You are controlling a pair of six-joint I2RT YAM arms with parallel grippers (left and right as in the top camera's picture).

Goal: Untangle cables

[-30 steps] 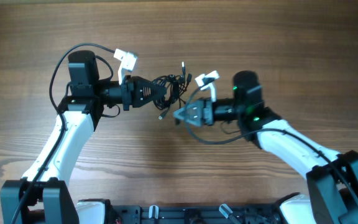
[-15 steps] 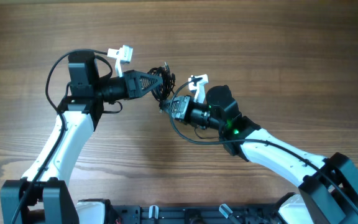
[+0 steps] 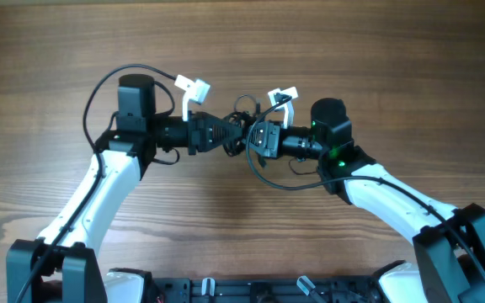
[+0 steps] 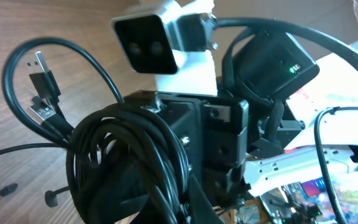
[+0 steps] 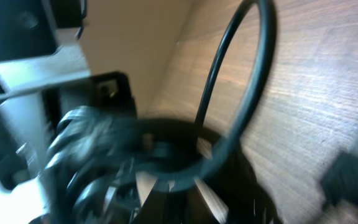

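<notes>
Cables [image 3: 241, 126] bunched at centre, grasped by left gripper [image 3: 228, 135]. Right gripper [image 3: 256, 137] just clenched against bundle; I can't confirm catch. Right gripper's re-grip looks next.

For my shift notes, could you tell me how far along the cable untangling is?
Nothing looks done yet: the cables are one knotted bundle, and no strand is fully free. In hand: the left gripper and the right gripper meet at the bundle, both shut on it. Left to do: pulling every cord apart.
</notes>
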